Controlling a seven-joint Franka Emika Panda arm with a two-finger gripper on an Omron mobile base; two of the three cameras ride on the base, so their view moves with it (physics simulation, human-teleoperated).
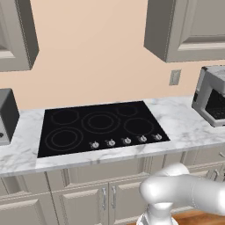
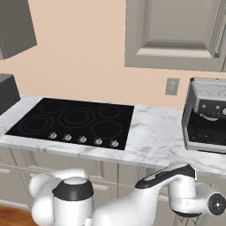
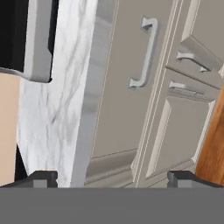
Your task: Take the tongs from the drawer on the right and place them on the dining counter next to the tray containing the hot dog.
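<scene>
With fingers (image 3: pixel 43 178) spread wide and empty, facing the shut drawer (image 3: pixel 127 87) under the tabletop (image 3: pixel 57 100), line up squarely on its handle (image 3: pixel 146 52) before closing; tongs presumably inside

A peach-coloured wall (image 1: pixel 96 52) ran behind a marble worktop (image 2: pixel 154 137) with grey veins. Set into it was a black cooktop (image 1: pixel 99 125) with a row of silver knobs (image 1: pixel 126 141) along its front edge. Taupe upper cabinets (image 2: pixel 176 33) hung on the wall, and a grey outlet plate (image 1: pixel 175 77) sat below one of them. A silver coffee machine (image 2: pixel 205 117) stood on the worktop at the right end, and a grey appliance (image 1: pixel 6 115) at the left end. Ahead of the jaws lay the worktop edge and panelled base cabinet fronts (image 3: pixel 131 87) with a metal bar handle (image 3: pixel 145 52). A strip of brown wooden floor (image 3: pixel 212 144) showed beyond the fronts.
</scene>
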